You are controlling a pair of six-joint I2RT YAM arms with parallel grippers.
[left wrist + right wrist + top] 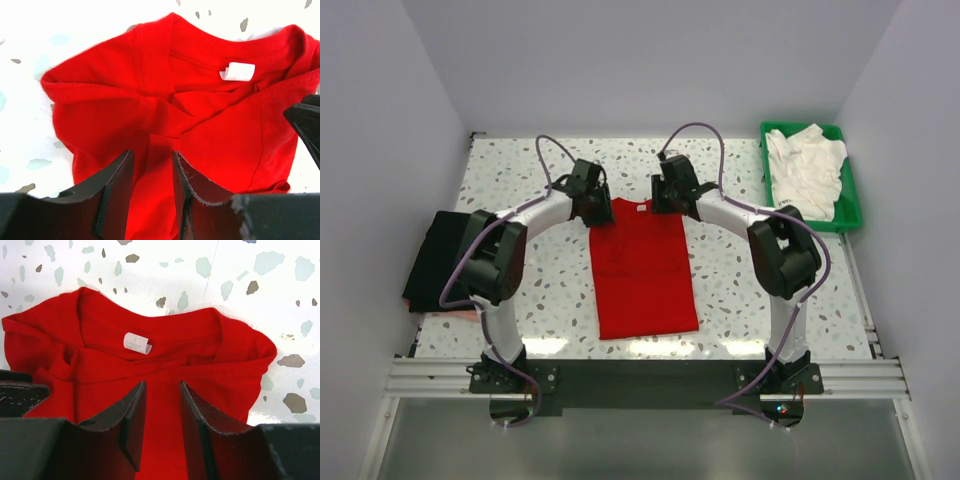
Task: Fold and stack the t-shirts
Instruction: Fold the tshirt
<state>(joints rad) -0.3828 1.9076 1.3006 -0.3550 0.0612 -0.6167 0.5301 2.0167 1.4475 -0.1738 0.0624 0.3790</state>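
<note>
One red t-shirt [642,270], one black t-shirt [435,260], white t-shirts [805,170] in one tray [854,196].

red t-shirt [642,270]: sleeves folded in, flat, centre | black t-shirt [438,258]: folded, left edge | white t-shirts [805,168]: crumpled, far right
</note>
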